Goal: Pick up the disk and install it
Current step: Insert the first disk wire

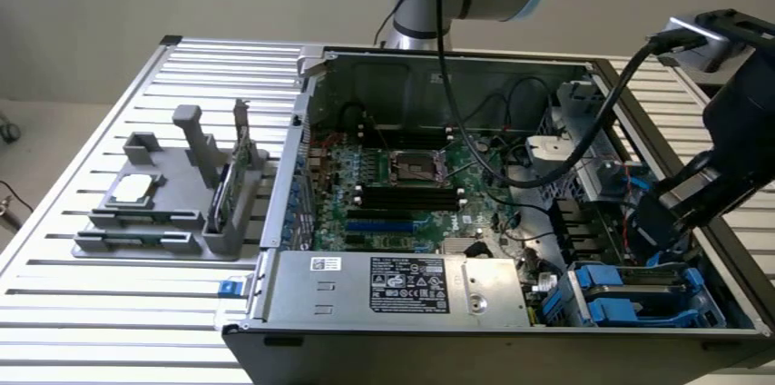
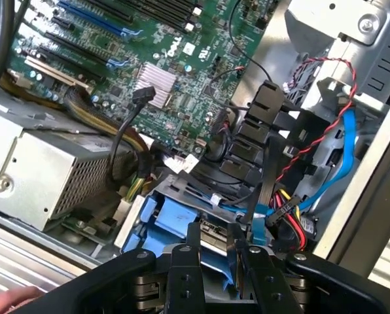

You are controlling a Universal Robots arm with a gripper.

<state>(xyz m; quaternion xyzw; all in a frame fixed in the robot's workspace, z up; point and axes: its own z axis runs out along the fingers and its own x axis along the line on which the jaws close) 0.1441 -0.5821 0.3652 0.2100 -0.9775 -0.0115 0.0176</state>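
In the wrist view my gripper (image 2: 216,245) reaches down into the open computer case, its two dark fingers (image 2: 194,243) part open with nothing between them. The disk shows edge-on as a narrow dark-and-metal end with blue bracket plastic beside it. It sits in the blue drive bay (image 2: 175,219) in the corner of the case. From the exterior view, the gripper (image 1: 666,222) is low inside the case at that view's right, directly above the blue bay (image 1: 630,299). The disk itself is in the bay below the arm.
The grey power-supply box (image 1: 400,285) (image 2: 44,170) flanks the bay, with the green motherboard (image 1: 400,185) behind it. Red, black and blue cables (image 2: 326,163) crowd the bay's far side. A grey fixture (image 1: 170,212) holding a processor chip (image 1: 131,188) stands on the slatted table. A person's hand (image 2: 12,297) shows at the frame's edge.
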